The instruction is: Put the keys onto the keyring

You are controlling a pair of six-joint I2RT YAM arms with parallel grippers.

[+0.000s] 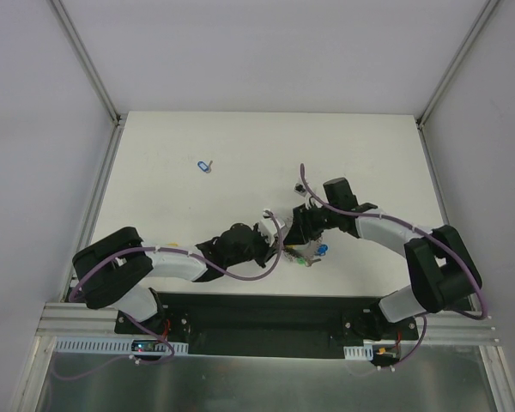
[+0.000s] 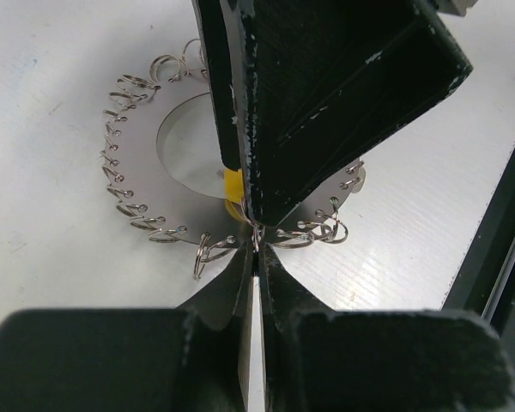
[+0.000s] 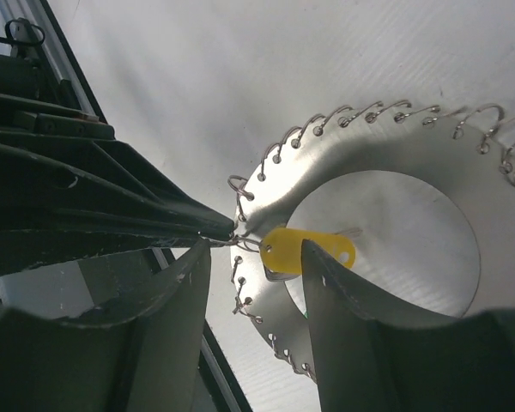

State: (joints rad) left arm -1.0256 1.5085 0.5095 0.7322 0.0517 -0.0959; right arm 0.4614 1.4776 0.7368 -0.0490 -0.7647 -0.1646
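One keyring (image 3: 395, 163), rim loop clamped in closed left gripper (image 2: 256, 249); yellow key (image 3: 309, 251) lay at that rim, before right gripper's (image 3: 257, 249) parted, empty jaws.

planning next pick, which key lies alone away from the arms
The blue key far left on the table; the green key and other blue key lie together.

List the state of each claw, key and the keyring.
Left claw: shut on a keyring rim loop.
Right claw: open, over the yellow key.
Yellow key: lying on the keyring, ungripped.
Keyring: held by the left claw.
Far blue key: loose on the table.
Green key by the claws: attached or loose, cannot tell.
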